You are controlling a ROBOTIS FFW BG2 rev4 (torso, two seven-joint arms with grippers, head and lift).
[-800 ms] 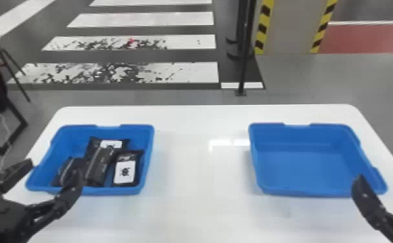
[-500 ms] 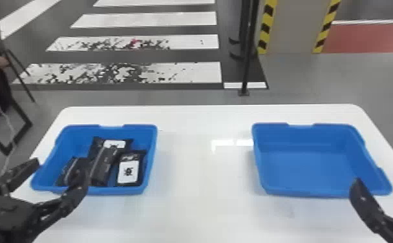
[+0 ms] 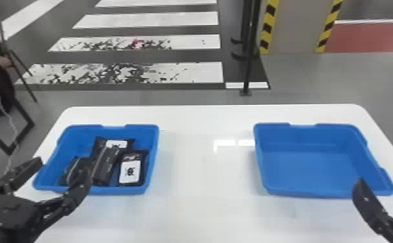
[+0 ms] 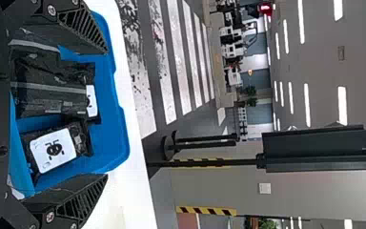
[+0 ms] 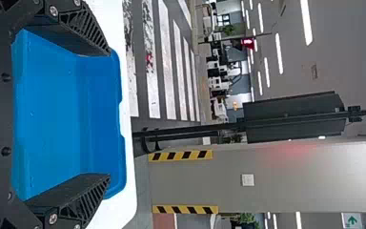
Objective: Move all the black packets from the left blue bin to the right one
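In the head view my left gripper [image 3: 61,169] stands open at the near left corner of the left blue bin [image 3: 152,155], above its rim. Several black packets lie in that bin: a white-labelled one [image 3: 130,171] at its right, a dark one [image 3: 105,164] leaning in the middle, others behind and left. The left wrist view has the left gripper [image 4: 107,114] wide apart, with a labelled packet [image 4: 52,150] beyond it. My right gripper [image 3: 387,183] is open near the front right of the right blue bin [image 3: 309,171], which holds nothing; the right wrist view has this gripper [image 5: 109,114] too.
Both bins stand on a white table [image 3: 205,181], with a wide stretch of tabletop between them. Behind the table rises a black pole [image 3: 249,64]. At the left, a dark metal frame [image 3: 24,119] stands on the floor.
The table and both bins have shifted slightly right in the head view. Both grippers remain open, and the packets lie as before.
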